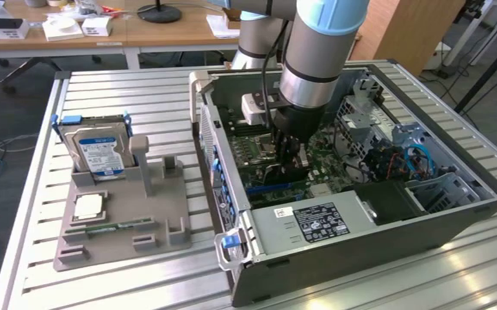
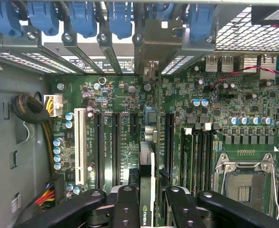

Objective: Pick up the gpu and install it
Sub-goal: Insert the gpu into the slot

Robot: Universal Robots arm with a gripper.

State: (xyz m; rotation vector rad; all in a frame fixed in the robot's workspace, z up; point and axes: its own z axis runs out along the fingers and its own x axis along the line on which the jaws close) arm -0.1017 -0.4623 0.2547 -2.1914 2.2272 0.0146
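The gpu (image 2: 146, 166) stands edge-on over the green motherboard (image 2: 210, 137), a thin dark card with a logo near my fingers. Its silver bracket (image 2: 156, 45) sits against the case's rear slot openings. My gripper (image 2: 146, 202) is shut on the card, with a black finger (image 2: 125, 204) on either side of it. The card's lower edge lines up between the long black expansion slots (image 2: 116, 147); I cannot tell whether it is seated. In the exterior view my gripper (image 1: 287, 152) reaches down into the open computer case (image 1: 455, 219), and the dark gpu (image 1: 281, 173) is below it.
Blue slot latches (image 2: 82, 16) line the rear wall. An open CPU socket (image 2: 244, 183) and a cable bundle (image 2: 28, 109) flank the slots. On the exterior view's left, a grey fixture (image 1: 166, 206) holds a hard drive (image 1: 101, 152), a chip (image 1: 89, 206) and a memory stick (image 1: 115, 227).
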